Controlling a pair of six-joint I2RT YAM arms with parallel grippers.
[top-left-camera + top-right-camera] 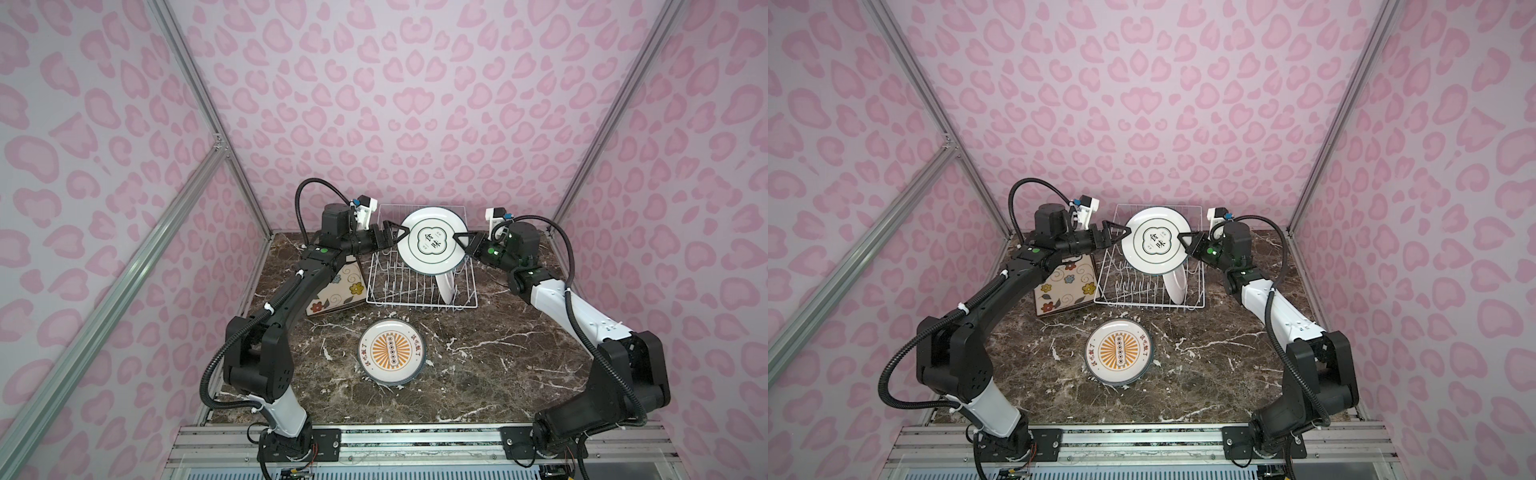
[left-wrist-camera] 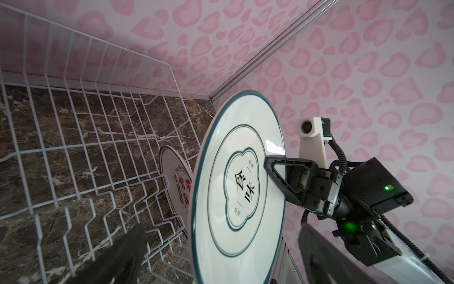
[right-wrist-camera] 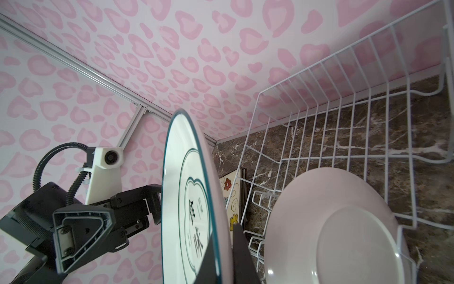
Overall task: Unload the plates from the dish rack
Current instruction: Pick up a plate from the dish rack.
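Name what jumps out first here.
A teal-rimmed plate hangs on edge above the dish rack, pinched at one rim by the right gripper, with the left gripper open astride the opposite rim. One white plate stands in the rack. A sunburst plate lies on the table in front, with flowered square plates under the left arm.

Marble tabletop (image 1: pixel 478 365), pink spotted walls (image 1: pixel 415 104)

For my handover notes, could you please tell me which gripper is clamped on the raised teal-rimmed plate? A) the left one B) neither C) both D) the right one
D: the right gripper is shut on the rim of the plate, while the left gripper stands open at its opposite edge.
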